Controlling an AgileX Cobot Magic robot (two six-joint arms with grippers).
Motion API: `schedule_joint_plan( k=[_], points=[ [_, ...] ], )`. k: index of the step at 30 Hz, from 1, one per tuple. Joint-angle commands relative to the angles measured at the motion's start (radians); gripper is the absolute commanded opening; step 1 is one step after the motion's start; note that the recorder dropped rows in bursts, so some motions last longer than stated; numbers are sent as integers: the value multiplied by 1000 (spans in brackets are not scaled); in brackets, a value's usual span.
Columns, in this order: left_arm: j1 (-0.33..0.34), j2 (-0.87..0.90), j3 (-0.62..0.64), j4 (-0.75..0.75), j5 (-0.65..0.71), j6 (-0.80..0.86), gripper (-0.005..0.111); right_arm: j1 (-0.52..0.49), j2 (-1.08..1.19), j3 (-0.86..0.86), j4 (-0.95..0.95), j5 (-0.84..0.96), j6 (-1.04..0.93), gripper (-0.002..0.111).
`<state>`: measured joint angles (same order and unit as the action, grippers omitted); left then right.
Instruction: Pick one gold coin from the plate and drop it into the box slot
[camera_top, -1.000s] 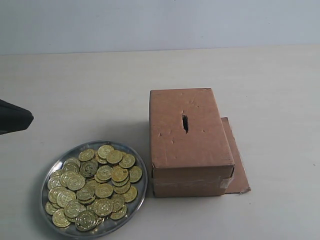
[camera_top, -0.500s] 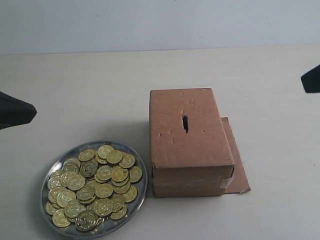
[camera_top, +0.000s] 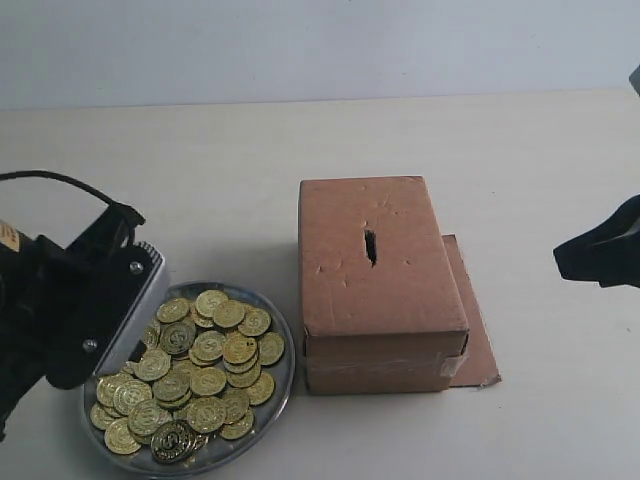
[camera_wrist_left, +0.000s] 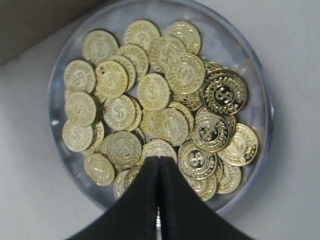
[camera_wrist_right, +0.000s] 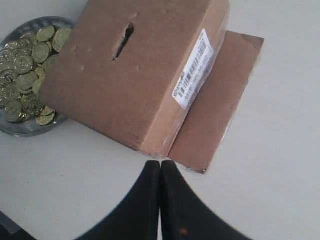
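Observation:
The silver plate (camera_top: 286, 372) holds a heap of gold coins (camera_top: 210, 352) at the front left of the table. In the left wrist view my left gripper (camera_wrist_left: 159, 160) is shut and empty, its tips poised over the coins (camera_wrist_left: 155, 92) near the plate's rim (camera_wrist_left: 261, 100). The left arm (camera_top: 80, 310) overhangs the plate's left edge. The brown box (camera_top: 375, 290) stands to the right of the plate, with its dark slot (camera_top: 370, 246) in the top face. My right gripper (camera_wrist_right: 160, 164) is shut and empty, off the box's (camera_wrist_right: 145, 75) side, away from the slot (camera_wrist_right: 124, 40).
A flat brown cardboard sheet (camera_top: 476, 335) lies under the box and juts out on its right. The right arm (camera_top: 600, 255) shows as a dark shape at the right edge. A barcode label (camera_wrist_right: 192, 70) sits on the box's side. A pale wall lies behind the table.
The left arm has swung in from the left edge and now hangs over the plate. The right arm has come in lower and further from the right edge.

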<state>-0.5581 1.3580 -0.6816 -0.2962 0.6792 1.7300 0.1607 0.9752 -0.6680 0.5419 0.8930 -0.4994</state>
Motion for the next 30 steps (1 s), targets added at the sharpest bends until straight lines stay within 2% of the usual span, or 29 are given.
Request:
schedule_joint_plan(
  k=[1,6,11,15,21,24,30],
  points=[
    [-13,85,-5,10,-106,110,0,-4,1,5,60,-17,-57,0],
    [-13,156,-5,10,-189,194,0,-4,1,5,114,-21,-111,0],
    [-13,223,-32,10,-180,228,0,-4,1,5,114,-26,-111,0],
    [-13,256,-84,0,-53,210,0,-4,1,5,114,-26,-111,0],
    [-36,278,-185,-19,139,-4,0,-4,1,5,118,-26,-111,0],
    [-76,278,-213,-22,212,-77,0,-4,1,5,120,-26,-111,0],
    [-163,289,-213,51,241,-94,0,-4,1,5,122,-26,-111,0]
  ],
)
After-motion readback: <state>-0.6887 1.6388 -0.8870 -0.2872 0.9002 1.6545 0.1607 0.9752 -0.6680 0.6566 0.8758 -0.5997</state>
